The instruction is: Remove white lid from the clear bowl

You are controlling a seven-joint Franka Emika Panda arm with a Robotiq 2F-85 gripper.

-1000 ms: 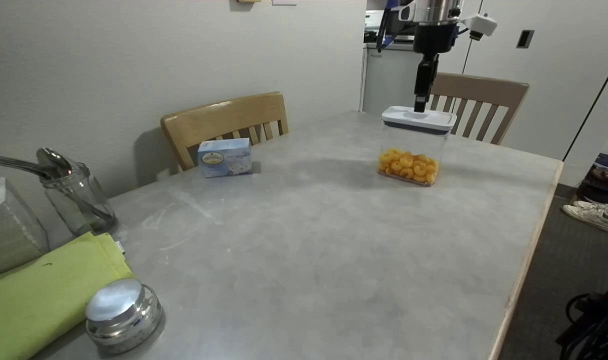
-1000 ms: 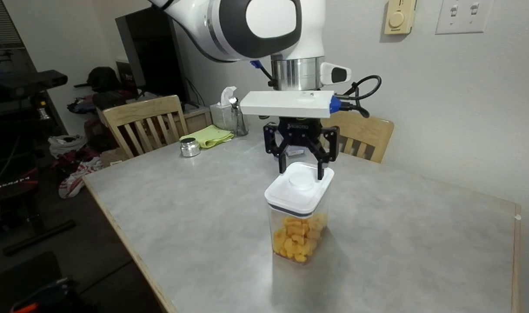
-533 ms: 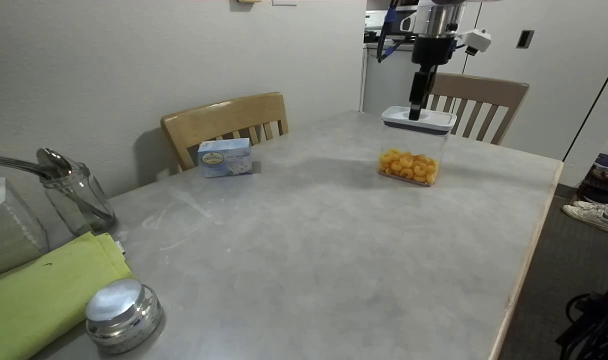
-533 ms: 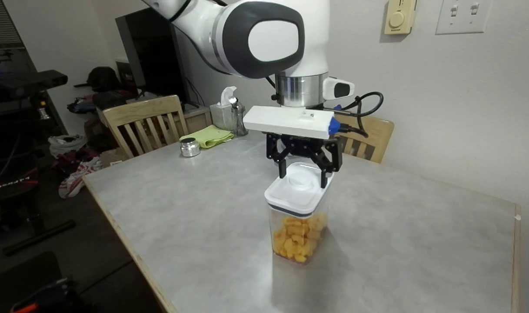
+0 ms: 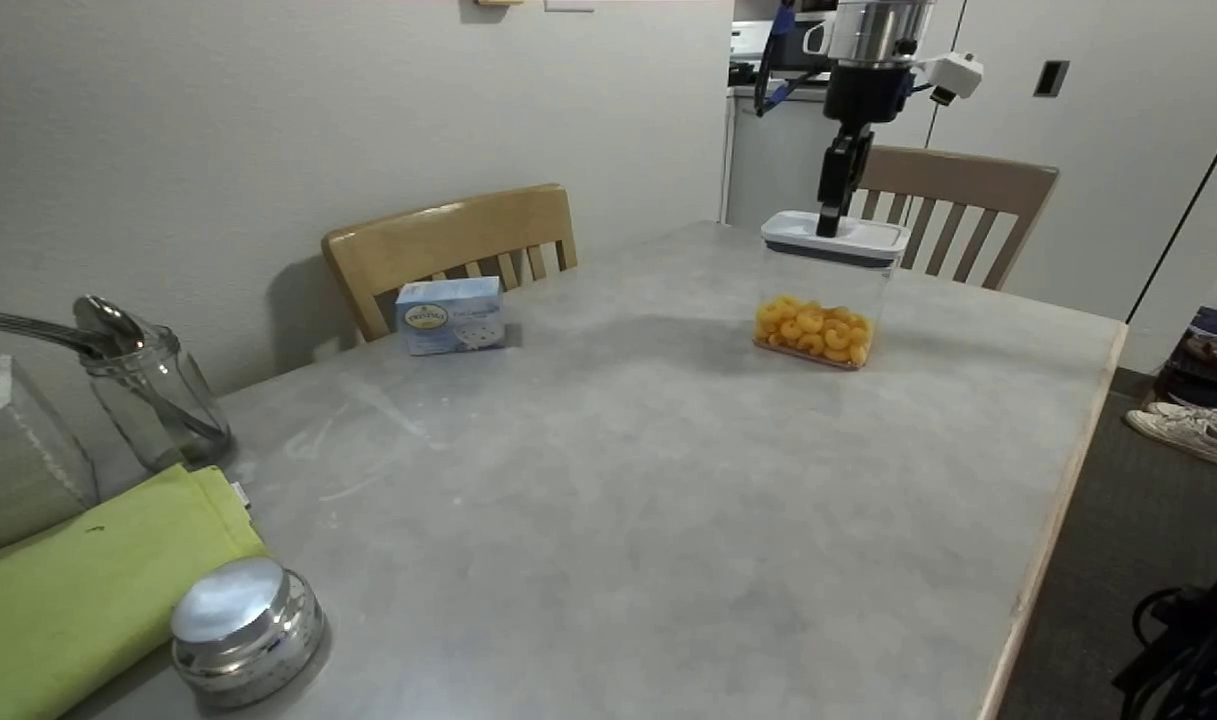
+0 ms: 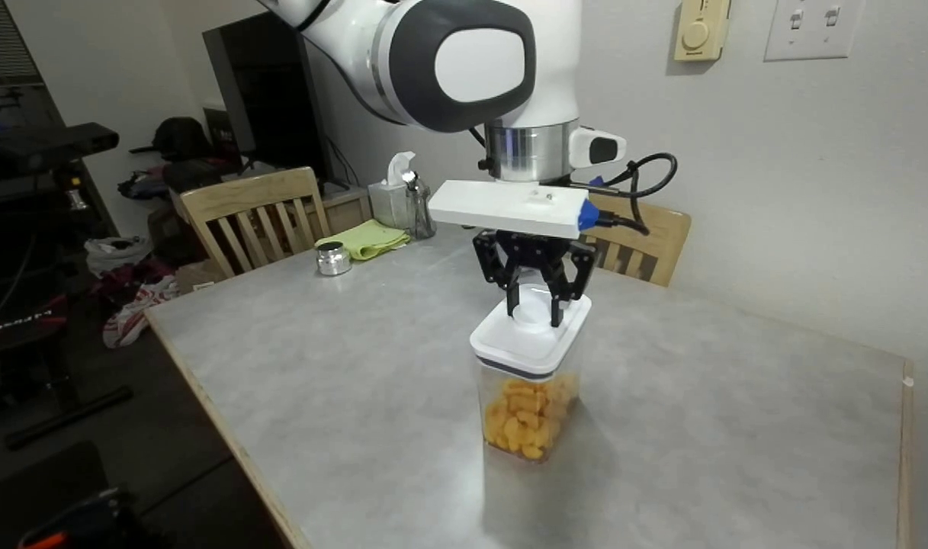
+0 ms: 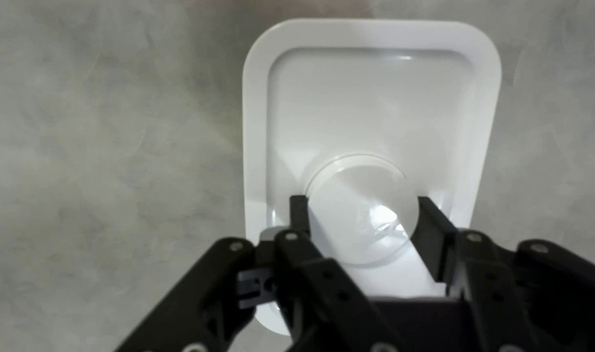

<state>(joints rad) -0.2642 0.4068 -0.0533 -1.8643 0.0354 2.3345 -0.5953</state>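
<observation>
The white lid (image 5: pixel 873 238) is a rounded rectangle with a raised rim and a round knob in its middle. It sits flat on the clear bowl (image 5: pixel 818 322), a transparent container with yellow-orange pieces in it. Both also show in an exterior view, the lid (image 6: pixel 513 345) on top of the bowl (image 6: pixel 528 419). My gripper (image 6: pixel 534 314) points down from above with its fingers shut on the two sides of the knob. In the wrist view the fingertips (image 7: pixel 362 208) touch the knob, the lid (image 7: pixel 365 102) fills the middle, and the bowl is hidden beneath it.
A blue tea box (image 5: pixel 451 316), a glass jar of utensils (image 5: pixel 173 410), a yellow-green cloth (image 5: pixel 108 590) and a shiny metal jar (image 5: pixel 248 630) stand on the grey table (image 5: pixel 618 520). Wooden chairs (image 5: pixel 458 225) stand at its edges.
My gripper came down onto the lid. Its fingers then drew together and took hold of the knob. The bowl with its lid shifted slightly.
</observation>
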